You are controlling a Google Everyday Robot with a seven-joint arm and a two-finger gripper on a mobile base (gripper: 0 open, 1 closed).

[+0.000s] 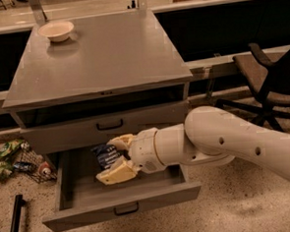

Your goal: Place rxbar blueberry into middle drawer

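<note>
Rxbar blueberry (pixel 105 154) label unreadable, in gripper (pixel 108 160) above middle drawer (pixel 122 208).

The gripper (pixel 113 158), cream-yellow on a white arm (pixel 225 145), sits over the open middle drawer (pixel 92 217), clasping the rxbar blueberry (pixel 104 155): dark navy wrapper, pale print. The drawer is grey, its handle (pixel 126 209) black. The cabinet (pixel 102 61) is grey and the bowl (pixel 56 31) beige.
</note>
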